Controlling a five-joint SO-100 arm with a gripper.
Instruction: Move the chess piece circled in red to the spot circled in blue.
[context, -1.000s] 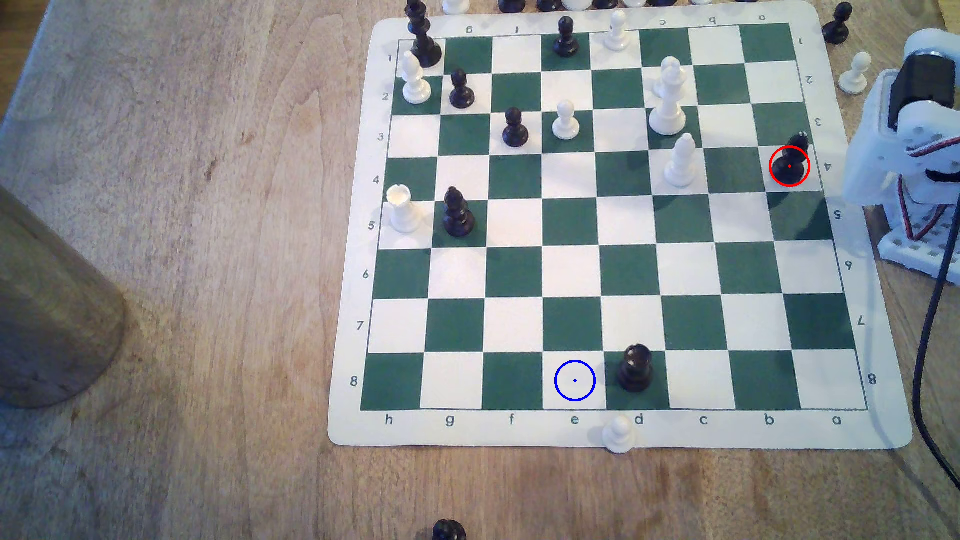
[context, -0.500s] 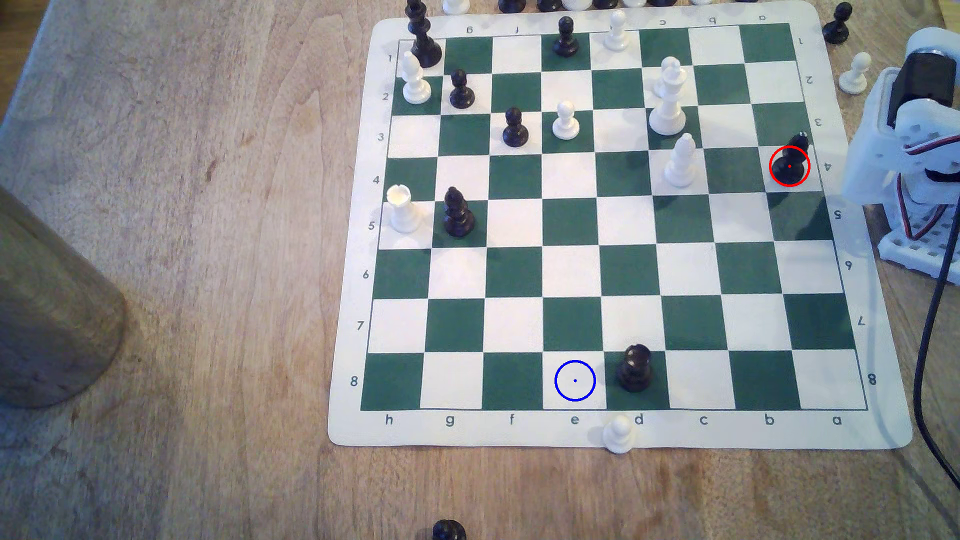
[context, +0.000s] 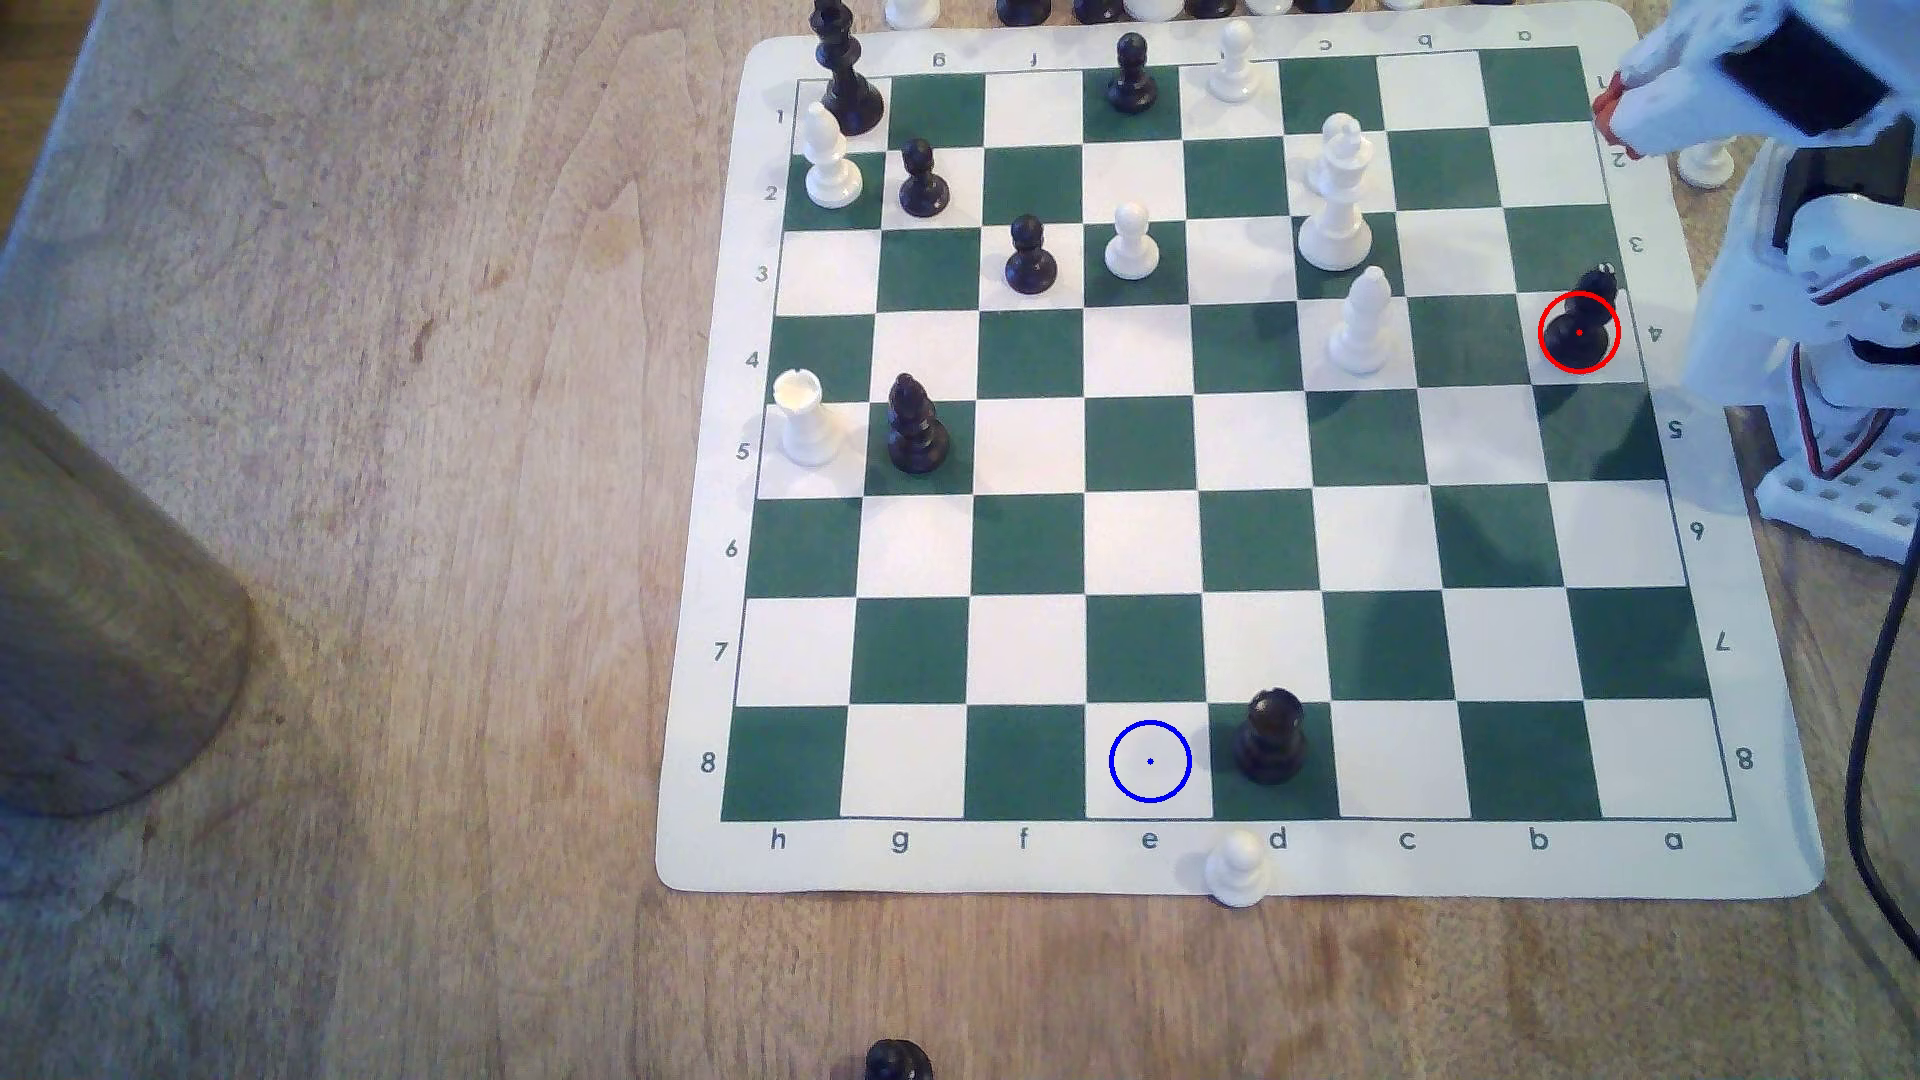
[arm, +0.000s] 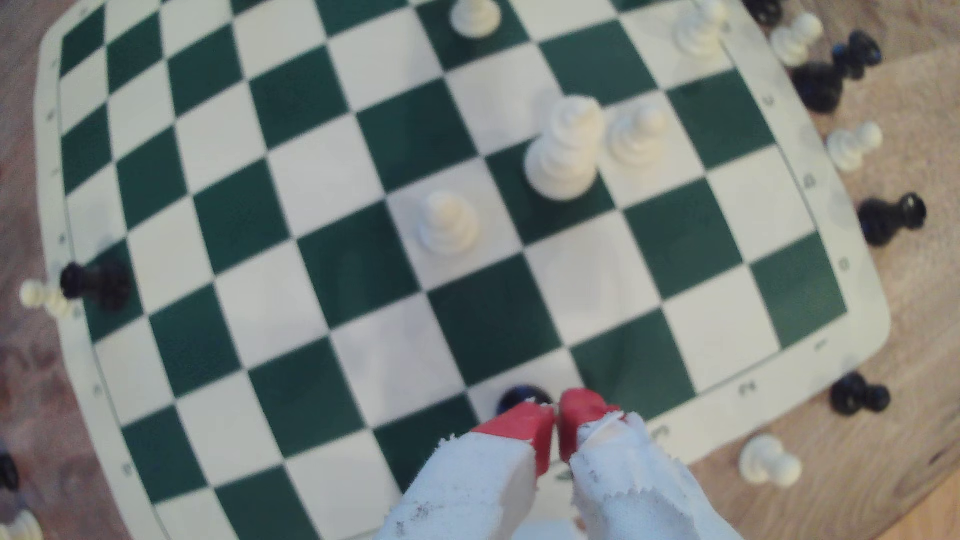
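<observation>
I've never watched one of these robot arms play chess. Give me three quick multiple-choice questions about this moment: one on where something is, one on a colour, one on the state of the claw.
1. The red-circled chess piece stands on the row marked:
A) 8
B) 4
C) 1

2. The blue-ringed spot is on a square coloured:
A) white
B) green
C) brown

3. The gripper is:
A) clamped on a white pawn
B) wide open
C) shut and empty

Answers:
1 B, the board's edge number beside it reads 4.
2 A, the ring lies on a white square, next to the black piece on green.
3 C, the wrist view shows its red tips pressed together with nothing between.
</observation>
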